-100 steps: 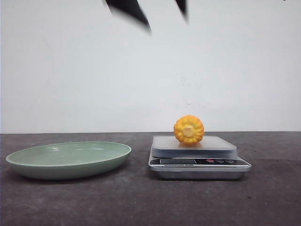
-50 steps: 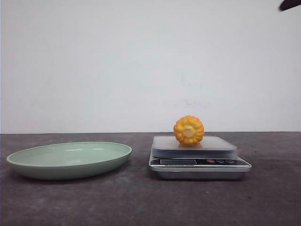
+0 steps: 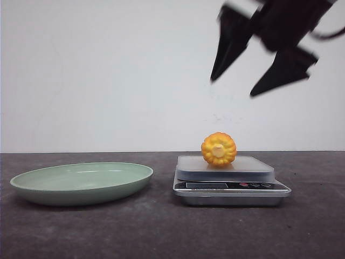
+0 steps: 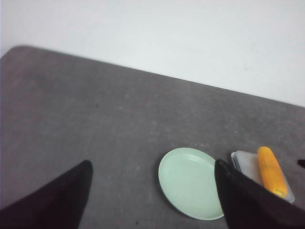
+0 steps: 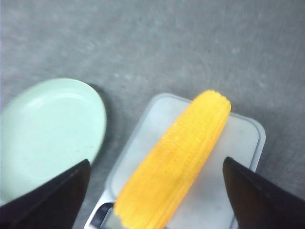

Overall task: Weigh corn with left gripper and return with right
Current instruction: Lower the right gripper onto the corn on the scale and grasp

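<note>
The corn lay on its side on the flat platform of the scale, its pale core end facing the front camera, so the weighing half of the job looked done and the return half looked to be starting. The right gripper hung above the scale, a little to its right, with its dark tapered fingers spread wide and nothing between them; the right wrist view looked straight down on the cob between those fingers. The left gripper was high and well back from the work, also wide open and empty, with the plate and scale small below it. The next move, as I judged it, called for the right gripper to drop over the cob, close across its width, then carry it to the green plate, which sat empty to the left of the scale. The cob was orange-yellow, ridged with kernel rows and round in section, so it might roll on the smooth pale platform if nudged off centre. The plate was shallow, glossy and wide; the tabletop was dark grey and matte.
</note>
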Controlling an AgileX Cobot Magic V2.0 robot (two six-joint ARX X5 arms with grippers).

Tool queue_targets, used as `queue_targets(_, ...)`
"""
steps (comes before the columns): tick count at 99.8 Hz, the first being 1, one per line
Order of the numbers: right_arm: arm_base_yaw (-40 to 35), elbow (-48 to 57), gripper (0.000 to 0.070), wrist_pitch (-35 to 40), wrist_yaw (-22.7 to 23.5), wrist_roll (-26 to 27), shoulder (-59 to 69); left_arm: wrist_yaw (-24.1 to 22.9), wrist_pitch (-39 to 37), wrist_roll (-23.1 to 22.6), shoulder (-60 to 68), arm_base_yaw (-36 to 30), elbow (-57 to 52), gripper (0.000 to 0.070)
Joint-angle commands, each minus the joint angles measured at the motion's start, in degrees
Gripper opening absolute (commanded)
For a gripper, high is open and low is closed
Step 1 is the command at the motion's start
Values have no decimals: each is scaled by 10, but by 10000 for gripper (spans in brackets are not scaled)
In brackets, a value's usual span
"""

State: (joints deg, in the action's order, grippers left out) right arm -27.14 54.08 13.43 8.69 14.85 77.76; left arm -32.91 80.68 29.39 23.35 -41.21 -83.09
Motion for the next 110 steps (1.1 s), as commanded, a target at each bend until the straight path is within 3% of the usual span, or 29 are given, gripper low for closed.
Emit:
queue_targets(1,-9,12,563,-17,-11,15,30,3,-6,29,-14,2,26,463)
queue_targets(25,-16,38,543,-29,-25,29,109,61,-18,63,-90,29,172,464)
queue_targets(38,-18,47,479,-28,-38,38,135,63,-25,62,-104,31,217,464)
queue_targets(65,-24,48,434,-20,-38,66,171,59,-24,55,-104,31,234,464)
queue_targets(72,-27,48,337,-14,-42,66,174,56,-23,52,-104,31,234,464)
queue_targets(88,-42,49,5,-31,-64,66,169,53,-26,51,-104,31,234,464)
queue_targets(110,-61,51,0,-35,-66,48,122,53,-26,51,-104,31,234,464)
